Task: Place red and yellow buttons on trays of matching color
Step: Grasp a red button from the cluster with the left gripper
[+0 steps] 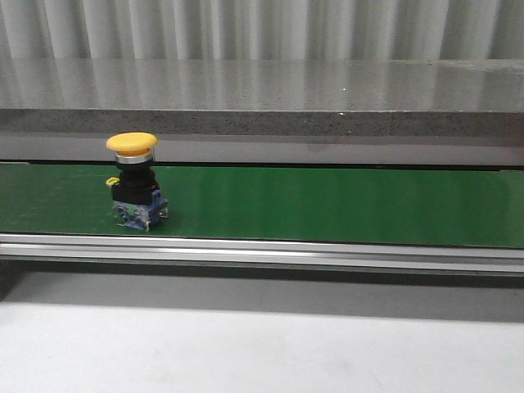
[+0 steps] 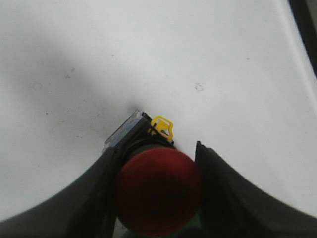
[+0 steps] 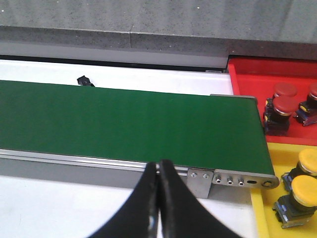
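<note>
A yellow button point(image 1: 133, 176) with a black and blue base stands upright on the green conveyor belt point(image 1: 327, 205) at its left end. Neither gripper shows in the front view. My left gripper point(image 2: 154, 148) is shut on a red button point(image 2: 158, 191), held over the white table, one finger at each side of its cap. My right gripper point(image 3: 158, 166) is shut and empty, just in front of the belt's point(image 3: 129, 119) near rail. The red tray point(image 3: 247, 74) holds red buttons point(image 3: 280, 106). The yellow tray point(image 3: 277, 158) holds yellow buttons point(image 3: 304, 191).
Both trays sit past the belt's right end, red behind yellow. A grey stone ledge point(image 1: 262, 98) runs behind the belt. A small black part point(image 3: 85, 81) lies on the white surface behind the belt. White table point(image 1: 246, 352) lies in front of the belt.
</note>
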Controlling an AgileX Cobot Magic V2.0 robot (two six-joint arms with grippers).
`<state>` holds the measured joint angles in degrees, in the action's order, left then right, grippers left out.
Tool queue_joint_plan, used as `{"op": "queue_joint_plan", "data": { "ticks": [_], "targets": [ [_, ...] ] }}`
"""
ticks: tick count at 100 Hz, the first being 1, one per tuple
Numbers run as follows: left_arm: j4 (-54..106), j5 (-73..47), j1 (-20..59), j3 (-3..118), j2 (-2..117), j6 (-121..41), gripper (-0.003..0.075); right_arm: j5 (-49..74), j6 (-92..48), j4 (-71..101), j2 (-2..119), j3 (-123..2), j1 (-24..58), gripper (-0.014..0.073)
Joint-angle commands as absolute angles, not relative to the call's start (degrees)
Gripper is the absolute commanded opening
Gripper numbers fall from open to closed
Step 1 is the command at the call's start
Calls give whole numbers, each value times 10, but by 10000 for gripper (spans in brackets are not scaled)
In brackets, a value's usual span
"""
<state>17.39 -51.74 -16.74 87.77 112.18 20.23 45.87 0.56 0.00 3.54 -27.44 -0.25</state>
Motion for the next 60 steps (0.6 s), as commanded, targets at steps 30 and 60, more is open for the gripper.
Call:
{"op": "queue_joint_plan", "data": {
  "ticks": [30, 60],
  "targets": [
    [110, -591, -139, 897, 988, 30, 165, 418, 0, 0, 43, -287, -3, -65],
    [106, -585, -84, 829, 927, -5, 165, 418, 0, 0, 43, -287, -3, -65]
  ]
}}
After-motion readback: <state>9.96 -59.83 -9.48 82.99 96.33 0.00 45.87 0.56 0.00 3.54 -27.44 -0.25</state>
